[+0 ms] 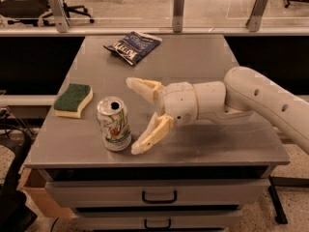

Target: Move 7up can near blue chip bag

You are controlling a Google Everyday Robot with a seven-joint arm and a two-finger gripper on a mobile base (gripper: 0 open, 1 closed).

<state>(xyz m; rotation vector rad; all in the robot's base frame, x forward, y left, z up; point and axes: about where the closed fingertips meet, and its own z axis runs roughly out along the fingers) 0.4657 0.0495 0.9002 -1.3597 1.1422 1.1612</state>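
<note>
The 7up can [113,123] stands upright near the table's front left, silver-white with green and red markings and an open top. The blue chip bag [132,46] lies flat at the far side of the table, left of centre. My gripper [133,116] reaches in from the right on a white arm and is open. Its fingertips sit just right of the can, one behind it and one at the front by its base. The can is not held.
A yellow sponge with a green top [73,99] lies left of the can. The grey table [203,62] has drawers below its front edge. A glass rail with metal posts runs behind the table. Office chairs stand at the far left.
</note>
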